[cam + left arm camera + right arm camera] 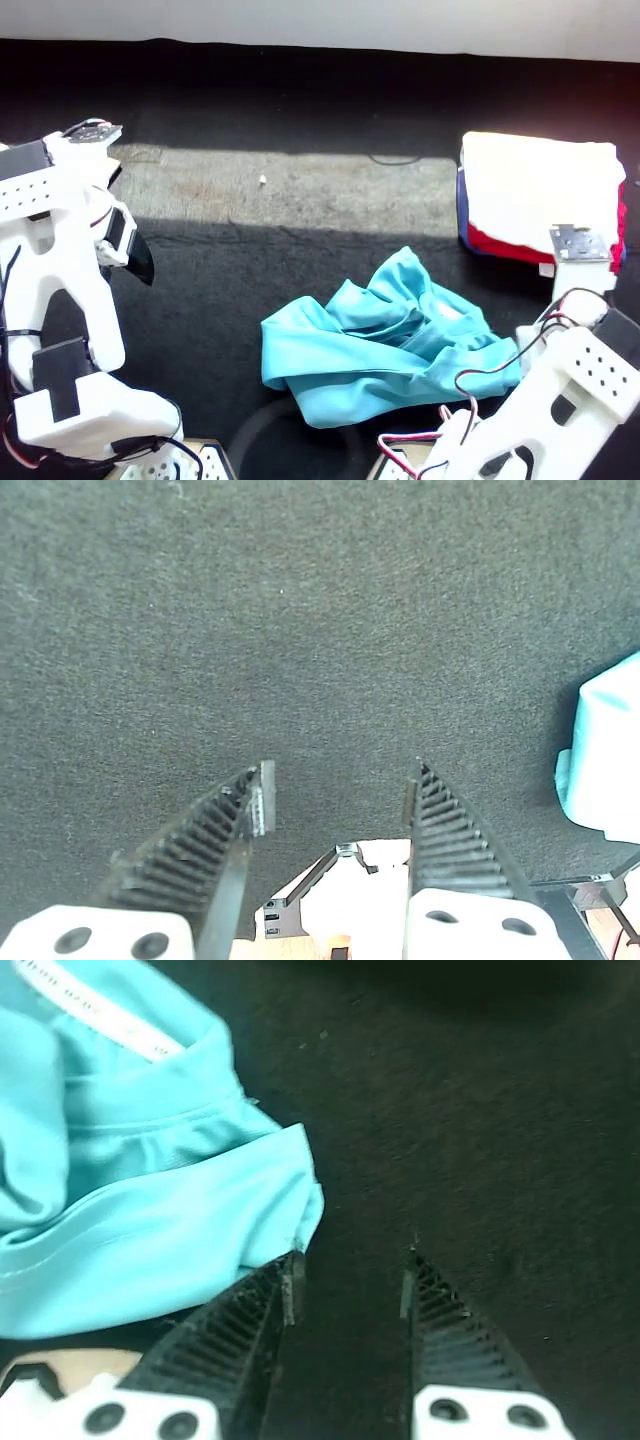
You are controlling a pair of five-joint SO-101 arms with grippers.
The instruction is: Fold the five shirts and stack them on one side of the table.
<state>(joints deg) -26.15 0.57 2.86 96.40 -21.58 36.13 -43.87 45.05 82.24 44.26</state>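
The dark felt table [250, 90] carries a crumpled turquoise shirt [380, 340] toward five o'clock and a folded stack [540, 185] (white on top) toward three o'clock.

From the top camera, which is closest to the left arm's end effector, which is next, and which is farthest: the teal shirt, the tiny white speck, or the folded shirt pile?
1. The teal shirt, crumpled mid-table, and the white speck, on the sunlit strip: too close to call from the left end effector.
2. The folded shirt pile, far right side, clearly farthest.
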